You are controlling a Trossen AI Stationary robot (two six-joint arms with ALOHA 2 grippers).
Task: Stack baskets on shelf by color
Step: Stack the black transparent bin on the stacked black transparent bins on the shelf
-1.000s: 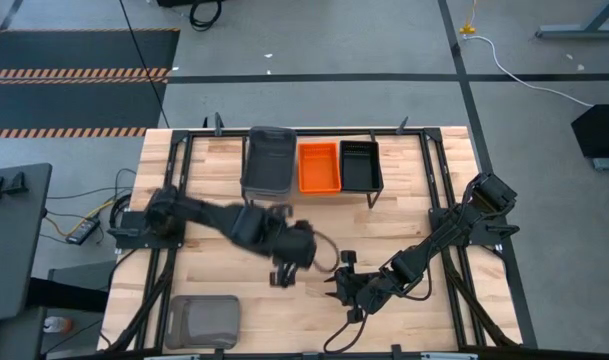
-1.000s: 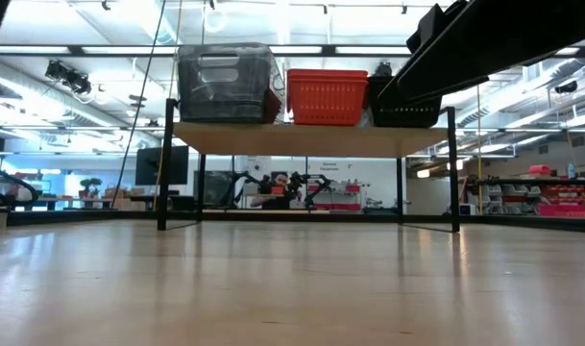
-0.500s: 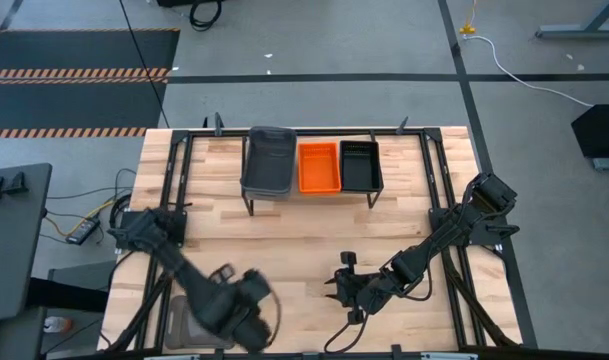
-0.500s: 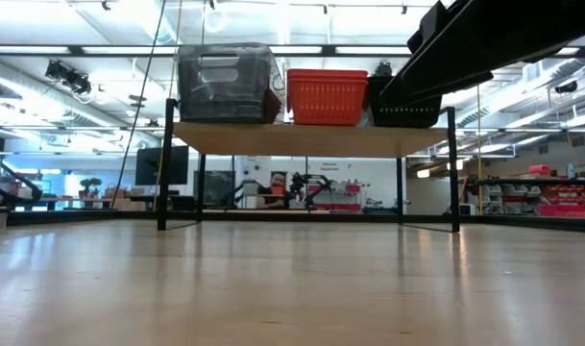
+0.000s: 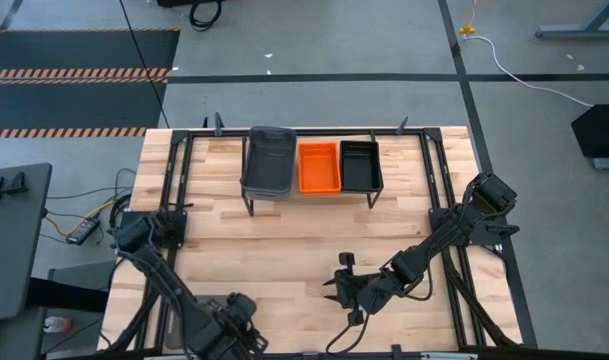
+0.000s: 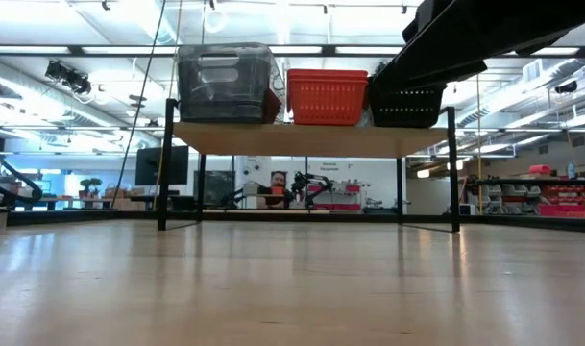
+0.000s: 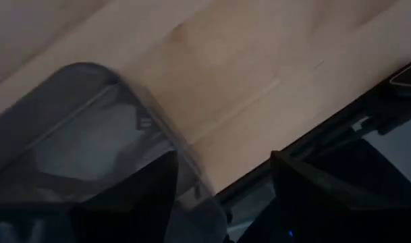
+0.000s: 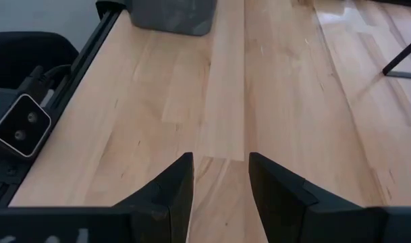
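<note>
Two grippers spread | left gripper (image 7: 218,196) over grey basket (image 7: 77,142) rim | right gripper (image 8: 220,182) above bare table (image 8: 272,81), holding nothing

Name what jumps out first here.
The shelf at the table's far edge holds three basket stacks: grey, orange, black. The left tool, open, hangs over a lone grey basket at the near-left corner; the right tool waits mid-table.
</note>
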